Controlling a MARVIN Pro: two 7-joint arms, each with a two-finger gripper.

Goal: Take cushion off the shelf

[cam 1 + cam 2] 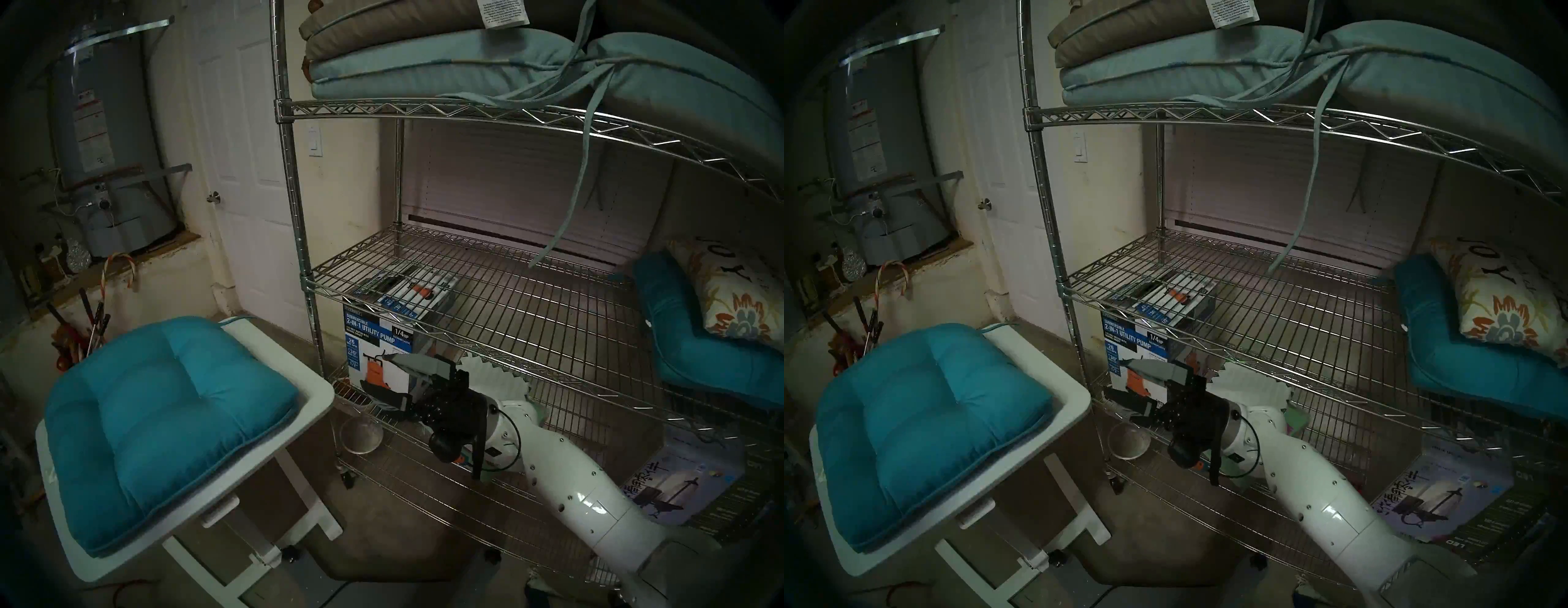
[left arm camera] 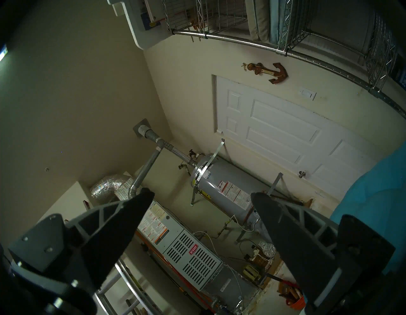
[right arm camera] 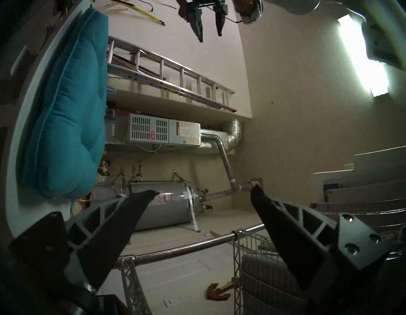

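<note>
Cushion (image 1: 165,429) lies flat on the white surface (image 1: 316,397) beside the shelf (image 1: 466,112), apparently set down there, since the right hand (image 1: 392,384) hangs wide open, empty, nearby.

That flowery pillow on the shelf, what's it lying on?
The flowery pillow leans on a bright teal cushion on the wire shelf's middle tier. The pillow hides part of that cushion, so whether anything lies behind it can't be seen.
</note>
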